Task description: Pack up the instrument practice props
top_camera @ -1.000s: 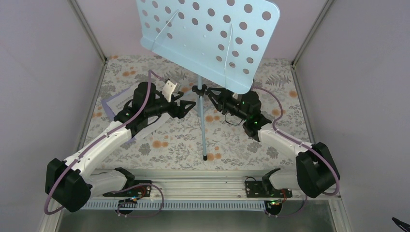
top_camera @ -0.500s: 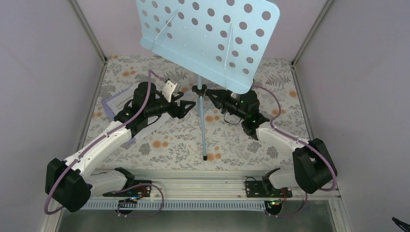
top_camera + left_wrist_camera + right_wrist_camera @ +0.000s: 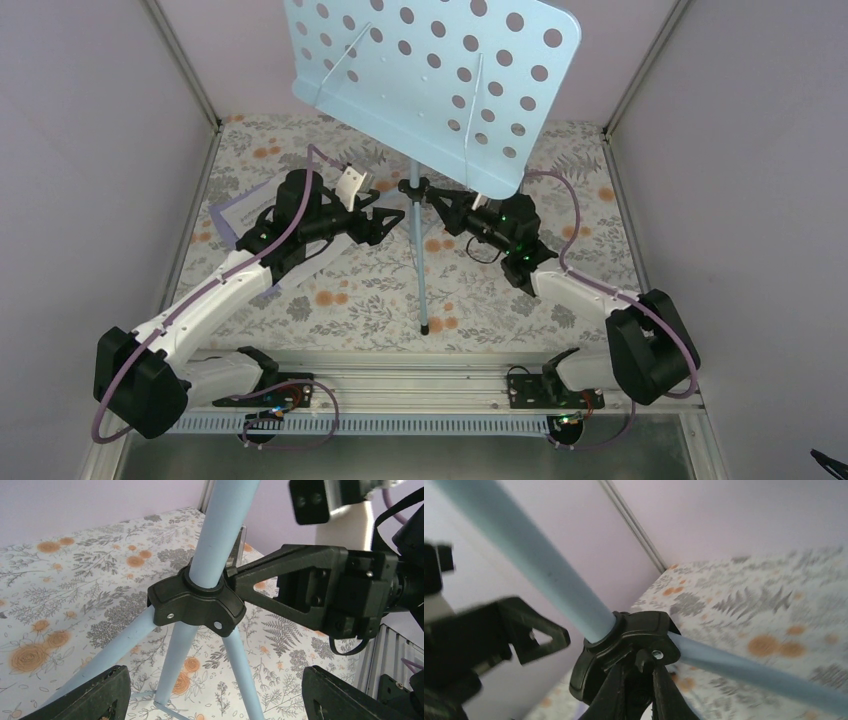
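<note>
While the floral table (image 3: 330, 300) spreads beneath everything, we see the light blue music stand (image 3: 430, 70) upright near its centre, with the perforated desk tilted at 12 o'clock and one leg reaching toward 6 o'clock. From 4 o'clock the right gripper (image 3: 434, 196) is clamped on the stand's black hub (image 3: 196, 602), where legs meet pole. At 9 o'clock of the pole, the left gripper (image 3: 399, 221) hangs just beside it, jaws wide apart. Farther out at 9 o'clock, a lavender page (image 3: 226, 214) lies partly beneath the left arm.
</note>
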